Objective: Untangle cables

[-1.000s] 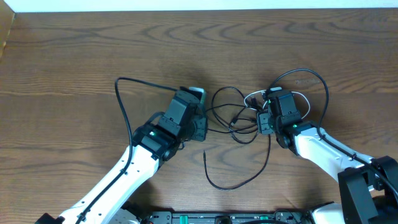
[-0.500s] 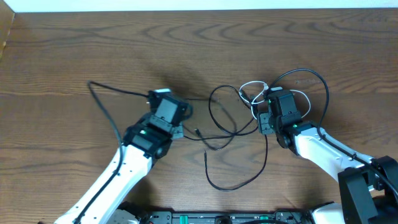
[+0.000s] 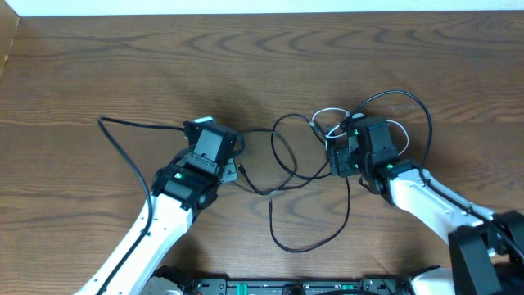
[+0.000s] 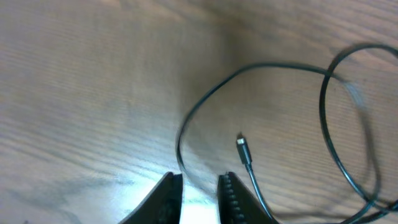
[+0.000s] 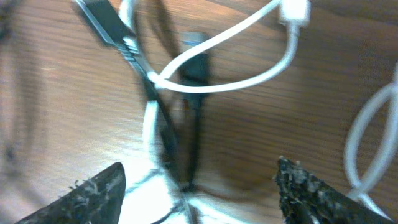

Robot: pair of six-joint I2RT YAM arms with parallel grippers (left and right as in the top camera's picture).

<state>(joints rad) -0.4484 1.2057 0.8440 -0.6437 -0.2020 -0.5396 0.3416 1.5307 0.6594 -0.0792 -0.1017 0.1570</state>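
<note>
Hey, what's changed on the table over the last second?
The left gripper drew away leftward, hauling the black cable with it, so the cable's far bend now lies further left. It is now opening and letting go. The right gripper stayed open over the white cable, barely shifting.

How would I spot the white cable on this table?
On the wooden table, look at the tip of the robot's right arm. A short white cable curls there, crossed with the long black cable. It is the only white cord.
</note>
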